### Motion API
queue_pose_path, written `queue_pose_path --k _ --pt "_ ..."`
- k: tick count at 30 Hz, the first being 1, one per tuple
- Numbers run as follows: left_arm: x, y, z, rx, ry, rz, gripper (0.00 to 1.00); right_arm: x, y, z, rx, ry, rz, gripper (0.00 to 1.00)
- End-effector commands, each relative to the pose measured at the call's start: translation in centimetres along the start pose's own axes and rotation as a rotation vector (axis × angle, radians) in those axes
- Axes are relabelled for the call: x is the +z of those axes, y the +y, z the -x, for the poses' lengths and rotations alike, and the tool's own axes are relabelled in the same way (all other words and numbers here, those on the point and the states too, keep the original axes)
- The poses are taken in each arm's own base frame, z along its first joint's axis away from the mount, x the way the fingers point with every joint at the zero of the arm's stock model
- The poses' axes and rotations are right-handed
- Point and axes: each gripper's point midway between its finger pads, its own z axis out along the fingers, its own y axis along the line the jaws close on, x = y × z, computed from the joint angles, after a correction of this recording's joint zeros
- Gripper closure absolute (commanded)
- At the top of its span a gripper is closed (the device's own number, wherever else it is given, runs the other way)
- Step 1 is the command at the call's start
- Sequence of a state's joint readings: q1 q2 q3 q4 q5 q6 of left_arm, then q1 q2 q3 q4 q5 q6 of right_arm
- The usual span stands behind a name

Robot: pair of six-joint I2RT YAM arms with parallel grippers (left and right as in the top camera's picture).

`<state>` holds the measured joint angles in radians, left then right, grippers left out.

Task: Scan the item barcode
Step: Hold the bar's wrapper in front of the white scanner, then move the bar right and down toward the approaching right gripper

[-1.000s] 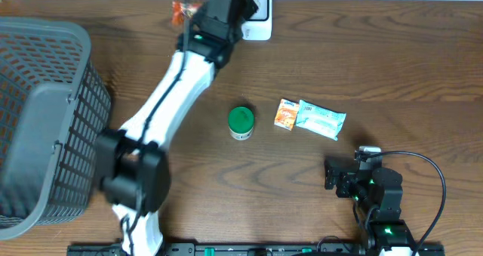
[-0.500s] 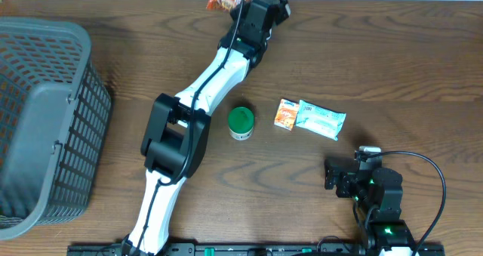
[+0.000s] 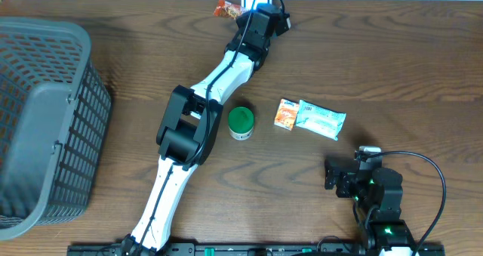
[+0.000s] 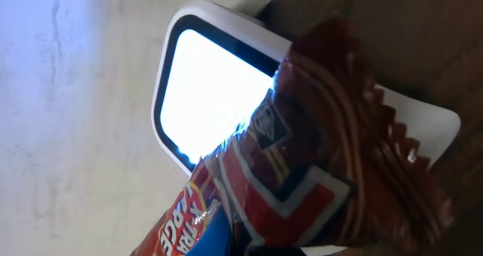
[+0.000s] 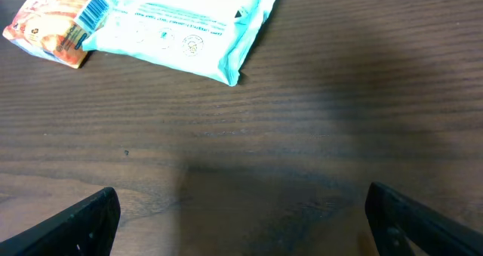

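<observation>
Left wrist: snack packet (image 4: 317, 173) half-hides scanner (image 4: 211, 97); left jaws clamp it, right jaws spread.

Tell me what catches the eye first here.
The left arm stretches to the far edge of the table, holding a red packet at a glowing white scanner. A big grey basket fills the left side. Mid-table sit a green tub, an orange pouch and a teal pack, with the right fingers wide open nearby.
</observation>
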<state>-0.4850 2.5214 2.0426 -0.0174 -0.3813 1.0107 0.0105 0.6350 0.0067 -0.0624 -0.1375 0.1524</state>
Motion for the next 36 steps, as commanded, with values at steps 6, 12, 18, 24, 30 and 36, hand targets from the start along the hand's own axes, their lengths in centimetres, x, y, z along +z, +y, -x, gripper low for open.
queue_pose_path --k 6,12,18,24,30,36 --pt "0.1 2.9 -0.2 -0.026 -0.019 0.057 0.93 0.0 0.1 -0.1 0.009 0.004 0.001 0.01" --pt "0.1 3.3 0.2 -0.035 -0.032 0.074 0.93 0.0 0.1 -0.1 0.009 0.003 0.001 0.01" --pt "-2.3 4.5 2.9 -0.111 -0.064 0.120 0.93 0.0 0.1 -0.1 0.009 0.004 0.001 0.01" --pt "-10.5 7.3 5.6 -0.342 -0.074 0.033 0.93 0.0 -1.0 -0.1 -0.169 0.005 -0.059 0.01" --pt "-20.3 6.8 6.7 -0.621 -0.145 -0.364 0.93 0.0 -1.0 -0.1 -0.177 0.005 -0.059 0.01" --pt "-30.2 7.6 8.6 -0.862 -0.295 -0.802 0.93 -0.4 2.9 2.7 -0.006 -0.102 0.159 0.01"
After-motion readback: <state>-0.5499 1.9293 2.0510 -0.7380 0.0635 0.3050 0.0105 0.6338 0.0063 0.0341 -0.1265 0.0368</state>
